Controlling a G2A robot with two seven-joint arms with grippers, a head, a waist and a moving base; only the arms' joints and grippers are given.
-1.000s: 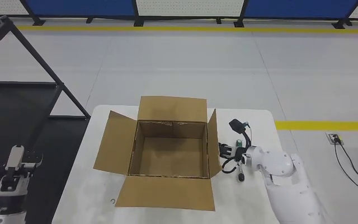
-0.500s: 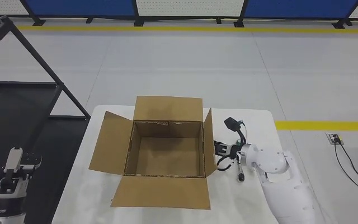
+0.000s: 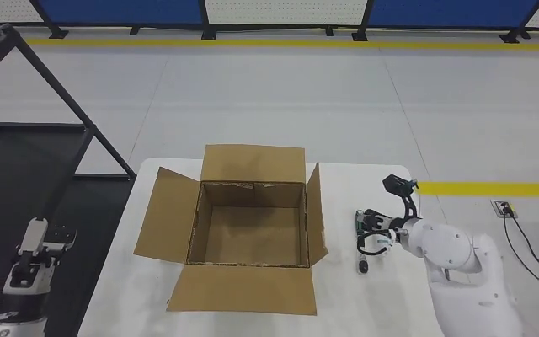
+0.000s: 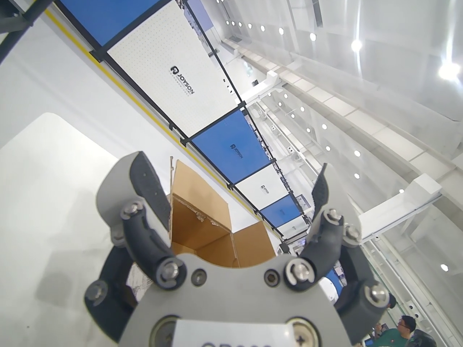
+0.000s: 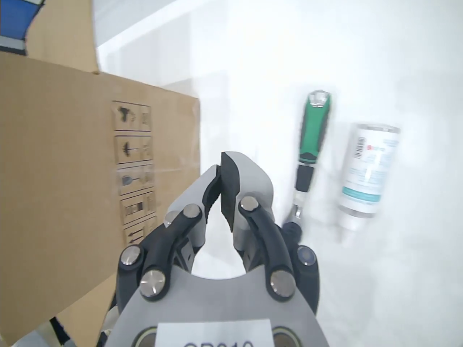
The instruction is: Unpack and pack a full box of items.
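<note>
Box: the brown cardboard box (image 3: pixel 244 291) sits open in the middle of the white counter (image 3: pixel 354 295), flaps splayed outward.
Right gripper: the right gripper (image 5: pixel 221 167) is slightly open and empty, at the box's 3 o'clock.
Left gripper: the left gripper (image 4: pixel 231 178) is spread wide and empty, off the counter at the box's 8 o'clock.
Loose items: a green-and-black-handled ratchet driver (image 5: pixel 311 135) and a clear labelled bottle (image 5: pixel 369 167) lie side by side near the right gripper.

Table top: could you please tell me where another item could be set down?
Free: the white table strip left of the brown cardboard box, the far corner past its right flap, and the box floor. Crowded: beside the right flap, around the green-handled ratchet, clear bottle and right end effector.
</note>
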